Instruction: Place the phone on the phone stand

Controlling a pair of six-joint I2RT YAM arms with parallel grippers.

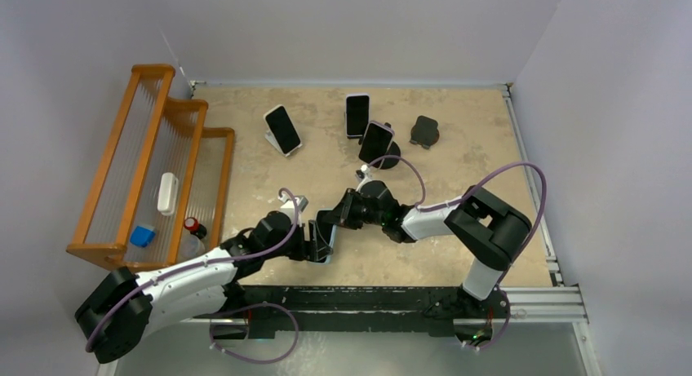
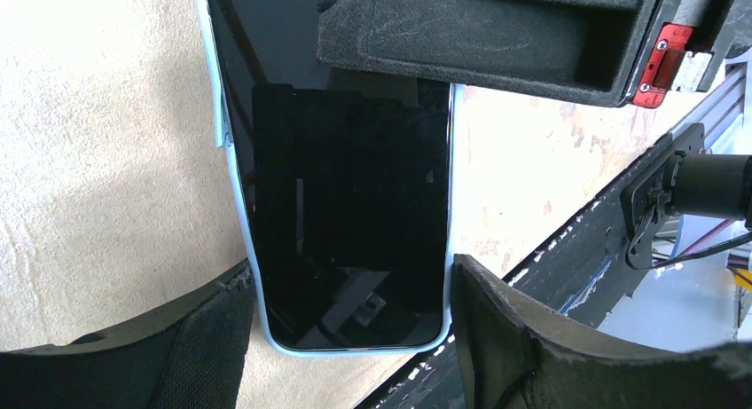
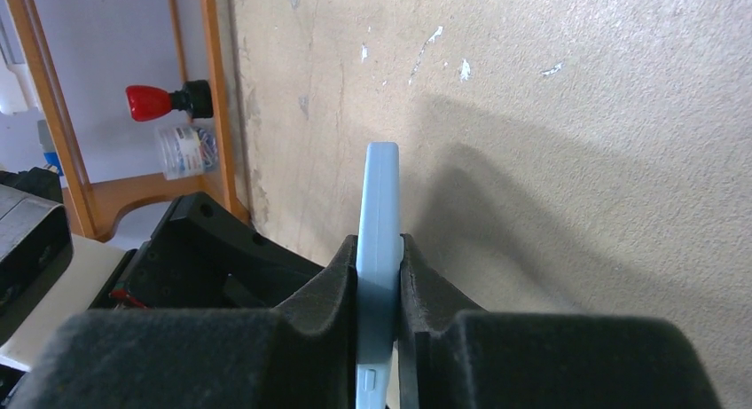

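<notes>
**A:** Phone (image 2: 346,223) position?

**B:** Middle of the bench's (image 1: 490,229) near edge. The right pincer (image 3: 379,249) pinches its faces; the left pincer (image 2: 350,276) is closed on its long edges.

**A:** Advice?

**B:** Let one pincer go first, then carry it to the bare phone stand (image 1: 424,131) by the far right corner.

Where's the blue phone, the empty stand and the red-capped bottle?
blue phone (image 3: 379,240): right wrist view, its thin edge.
empty stand (image 1: 424,131): top external view, its black plate.
bottle (image 3: 146,101): right wrist view, its red cap.
</notes>
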